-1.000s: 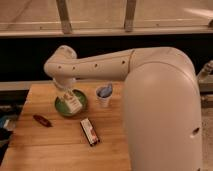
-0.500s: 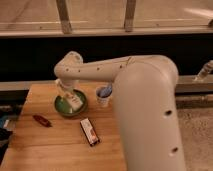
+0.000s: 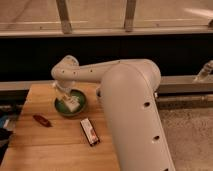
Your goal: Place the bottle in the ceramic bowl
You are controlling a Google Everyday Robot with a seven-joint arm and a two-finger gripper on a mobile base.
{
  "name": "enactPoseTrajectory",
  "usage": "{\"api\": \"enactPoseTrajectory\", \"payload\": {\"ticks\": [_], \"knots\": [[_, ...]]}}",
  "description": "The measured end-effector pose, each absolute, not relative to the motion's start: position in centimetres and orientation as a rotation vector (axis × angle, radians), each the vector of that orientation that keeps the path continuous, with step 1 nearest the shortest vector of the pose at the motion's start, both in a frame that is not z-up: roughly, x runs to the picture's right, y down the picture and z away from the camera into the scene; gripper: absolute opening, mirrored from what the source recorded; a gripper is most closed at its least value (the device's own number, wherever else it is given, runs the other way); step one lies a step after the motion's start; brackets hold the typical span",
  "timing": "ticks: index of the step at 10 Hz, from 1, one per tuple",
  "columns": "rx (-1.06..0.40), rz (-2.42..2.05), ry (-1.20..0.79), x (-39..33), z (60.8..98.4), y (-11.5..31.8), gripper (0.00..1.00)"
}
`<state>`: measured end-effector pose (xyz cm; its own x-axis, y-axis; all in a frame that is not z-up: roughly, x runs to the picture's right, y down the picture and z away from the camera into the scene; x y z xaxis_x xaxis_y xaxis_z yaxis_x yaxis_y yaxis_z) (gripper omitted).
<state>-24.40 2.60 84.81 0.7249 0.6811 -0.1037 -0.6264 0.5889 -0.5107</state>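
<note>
White bottle [image 3: 72, 103], gripper [image 3: 66, 98] now lower in ceramic bowl [image 3: 61, 108]

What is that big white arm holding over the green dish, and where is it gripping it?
It cannot be told. The gripper is down over the ceramic bowl, and a pale thing, probably the bottle, lies in the bowl right below it, but no grip is visible.

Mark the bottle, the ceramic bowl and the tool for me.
bottle [image 3: 73, 103]: camera view, white body inside the bowl.
ceramic bowl [image 3: 81, 105]: camera view, green right rim.
tool [image 3: 66, 98]: camera view, arm's tip, over the bowl at the bottle.
</note>
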Motion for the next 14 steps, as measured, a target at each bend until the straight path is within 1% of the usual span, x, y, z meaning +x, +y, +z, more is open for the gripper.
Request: {"api": "enactPoseTrajectory", "payload": {"ticks": [1, 2, 4, 5, 6, 7, 14], "knots": [[-0.553, 0.762, -0.107, -24.48, 84.80, 2.66, 0.34], [-0.553, 0.759, -0.108, -24.63, 84.77, 2.70, 0.42], [-0.554, 0.760, -0.108, -24.59, 84.77, 2.70, 0.64], [-0.553, 0.761, -0.107, -24.52, 84.79, 2.68, 0.74], [-0.553, 0.761, -0.107, -24.54, 84.78, 2.68, 0.78], [-0.554, 0.761, -0.107, -24.55, 84.77, 2.70, 0.80], [-0.554, 0.762, -0.107, -24.51, 84.78, 2.69, 0.80]]}}
